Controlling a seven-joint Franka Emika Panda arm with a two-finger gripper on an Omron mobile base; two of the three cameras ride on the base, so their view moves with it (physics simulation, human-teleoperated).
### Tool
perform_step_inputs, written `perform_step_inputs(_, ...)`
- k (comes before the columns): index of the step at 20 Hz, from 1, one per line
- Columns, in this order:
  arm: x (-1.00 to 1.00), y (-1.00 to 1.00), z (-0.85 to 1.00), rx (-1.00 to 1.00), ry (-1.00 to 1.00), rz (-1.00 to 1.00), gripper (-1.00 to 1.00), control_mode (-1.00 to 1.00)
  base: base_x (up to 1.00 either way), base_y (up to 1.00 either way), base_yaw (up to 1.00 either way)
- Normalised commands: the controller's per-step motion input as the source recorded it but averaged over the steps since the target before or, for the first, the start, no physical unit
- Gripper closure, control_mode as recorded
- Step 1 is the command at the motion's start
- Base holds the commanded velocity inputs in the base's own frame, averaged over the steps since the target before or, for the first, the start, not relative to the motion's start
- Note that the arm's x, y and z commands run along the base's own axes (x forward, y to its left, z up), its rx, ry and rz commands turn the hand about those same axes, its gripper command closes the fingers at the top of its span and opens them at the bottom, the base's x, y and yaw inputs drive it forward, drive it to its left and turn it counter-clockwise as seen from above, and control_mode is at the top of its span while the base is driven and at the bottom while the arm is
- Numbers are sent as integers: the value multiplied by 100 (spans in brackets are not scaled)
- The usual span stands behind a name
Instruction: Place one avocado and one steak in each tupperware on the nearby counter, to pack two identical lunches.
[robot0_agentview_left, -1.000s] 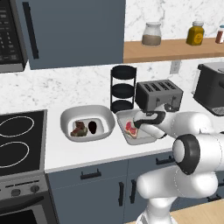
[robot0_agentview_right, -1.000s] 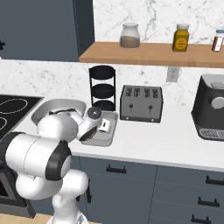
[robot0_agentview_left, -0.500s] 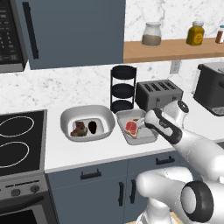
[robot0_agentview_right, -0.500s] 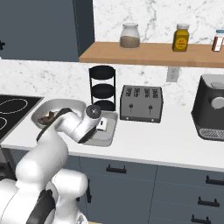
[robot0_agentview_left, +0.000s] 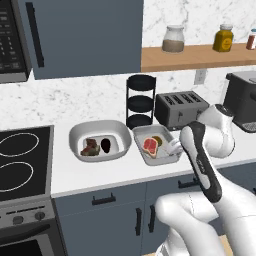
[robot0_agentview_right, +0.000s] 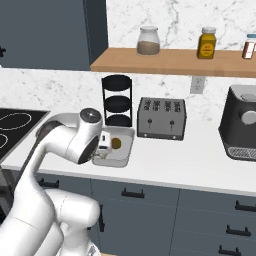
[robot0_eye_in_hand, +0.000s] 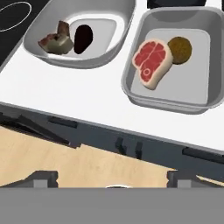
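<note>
On the white counter (robot0_agentview_left: 95, 172) stand two tupperwares. The rounded white tupperware (robot0_eye_in_hand: 111, 52) holds a brownish steak (robot0_eye_in_hand: 57, 38) and a dark avocado (robot0_eye_in_hand: 82, 38). Beside it, the rectangular grey tupperware (robot0_eye_in_hand: 168, 103) holds a red raw steak (robot0_eye_in_hand: 151, 58) and a brown avocado (robot0_eye_in_hand: 180, 49). Both also show in the left base view: the white tupperware (robot0_agentview_left: 80, 132) and the grey tupperware (robot0_agentview_left: 165, 157). My gripper (robot0_eye_in_hand: 113, 178) hangs over the counter's front edge, by the grey tupperware's near right corner (robot0_agentview_left: 174, 147), open, with nothing between its fingertips (robot0_eye_in_hand: 43, 177).
A black three-tier rack (robot0_agentview_left: 141, 100) and a toaster (robot0_agentview_left: 180, 109) stand behind the tupperwares. A coffee machine (robot0_agentview_left: 243, 100) is at the far right and the black stovetop (robot0_agentview_left: 20, 160) at the left. Jars line the wooden shelf (robot0_agentview_left: 200, 52). Drawer handles (robot0_eye_in_hand: 129, 146) lie below the counter edge.
The hand has drawn back from above the grey tupperware toward its right front corner, leaving the steak and avocado inside. The jaws stay wide.
</note>
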Motion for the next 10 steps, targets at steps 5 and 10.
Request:
perform_step_inputs(5,-100,7,90,0,6,18,-100,-100,0,0,0)
perform_step_inputs(10,-100,5,88,0,6,5,-100,-100,0,0,0)
